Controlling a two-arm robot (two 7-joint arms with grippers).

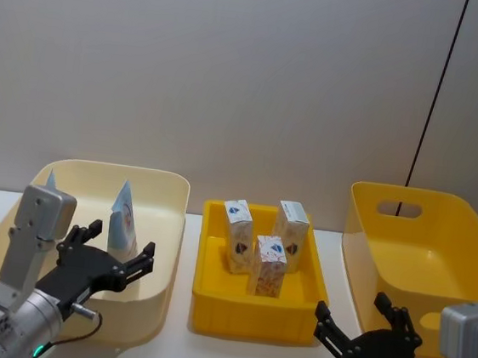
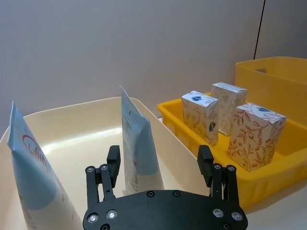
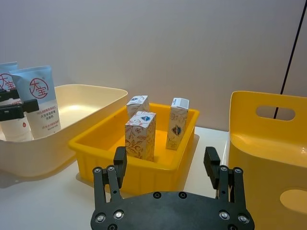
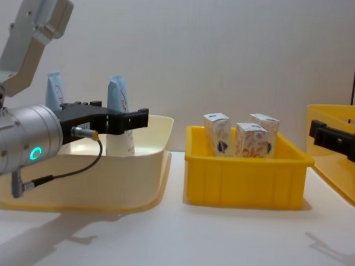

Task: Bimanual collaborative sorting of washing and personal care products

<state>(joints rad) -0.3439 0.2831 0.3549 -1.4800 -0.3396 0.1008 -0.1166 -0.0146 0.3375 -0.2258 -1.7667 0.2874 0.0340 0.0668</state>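
Two pale blue-white tubes (image 1: 124, 218) (image 1: 51, 181) stand upright in the cream bin (image 1: 172, 191) on the left. My left gripper (image 1: 116, 247) hovers open over the bin's near side. In the left wrist view the farther tube (image 2: 136, 148) stands just ahead of the left gripper (image 2: 159, 155), in line with the gap, touching neither finger. Three white cartons with orange swirls (image 1: 238, 223) (image 1: 291, 225) (image 1: 270, 265) stand in the small yellow tray (image 1: 251, 304). My right gripper (image 1: 352, 309) is open and empty, low at the front right, facing the tray (image 3: 96, 143).
A large yellow bin (image 1: 437, 251) with a handle slot stands at the far right, close beside my right gripper (image 4: 314, 131). Bare white tabletop (image 4: 174, 238) runs along the front of the containers. A grey wall closes the back.
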